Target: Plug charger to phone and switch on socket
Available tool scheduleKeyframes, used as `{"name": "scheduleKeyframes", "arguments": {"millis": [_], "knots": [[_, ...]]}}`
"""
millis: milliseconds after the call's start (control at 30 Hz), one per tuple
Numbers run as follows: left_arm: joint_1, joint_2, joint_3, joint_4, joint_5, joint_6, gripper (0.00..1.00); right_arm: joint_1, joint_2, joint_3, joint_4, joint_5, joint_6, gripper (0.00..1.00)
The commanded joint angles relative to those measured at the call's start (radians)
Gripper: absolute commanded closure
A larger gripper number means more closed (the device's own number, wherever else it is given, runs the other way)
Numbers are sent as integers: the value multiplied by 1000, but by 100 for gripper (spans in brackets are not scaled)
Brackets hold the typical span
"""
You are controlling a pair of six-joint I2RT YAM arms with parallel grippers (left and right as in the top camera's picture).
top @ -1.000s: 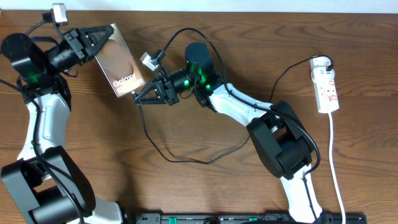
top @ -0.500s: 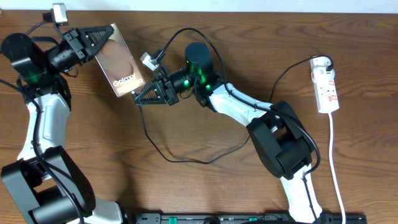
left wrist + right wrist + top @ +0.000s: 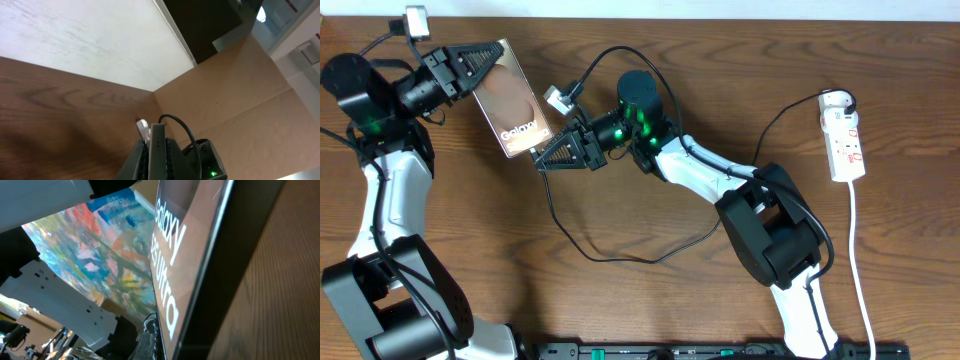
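The phone (image 3: 512, 98), a brown slab with white Galaxy lettering, is held off the table at the far left. My left gripper (image 3: 486, 62) is shut on its upper end. In the left wrist view the phone's thin edge (image 3: 158, 146) stands between the fingers of that gripper (image 3: 157, 159). My right gripper (image 3: 542, 158) is shut at the phone's lower edge, and the charger cable (image 3: 620, 257) runs out of it. The plug tip shows at the fingertips. The right wrist view shows the phone (image 3: 172, 250) very close above that gripper (image 3: 159, 341). The white socket (image 3: 846, 142) lies at the far right.
The charger cable loops across the middle of the table and runs up to a white plug head (image 3: 835, 100) on the socket. The socket's white cord (image 3: 861, 270) trails toward the front edge. A black rail (image 3: 720, 351) lines the front.
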Motion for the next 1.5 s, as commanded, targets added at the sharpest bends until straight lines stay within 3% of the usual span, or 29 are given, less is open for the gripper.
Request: {"name": "scheduleKeyframes", "arguments": {"millis": [0,1467], "knots": [[-9,-13,9,5,74,21,92,-2,-10,11,22,107,25,99],[-9,-13,9,5,89,73,93,-30,-10,11,22,199,103,99]]}}
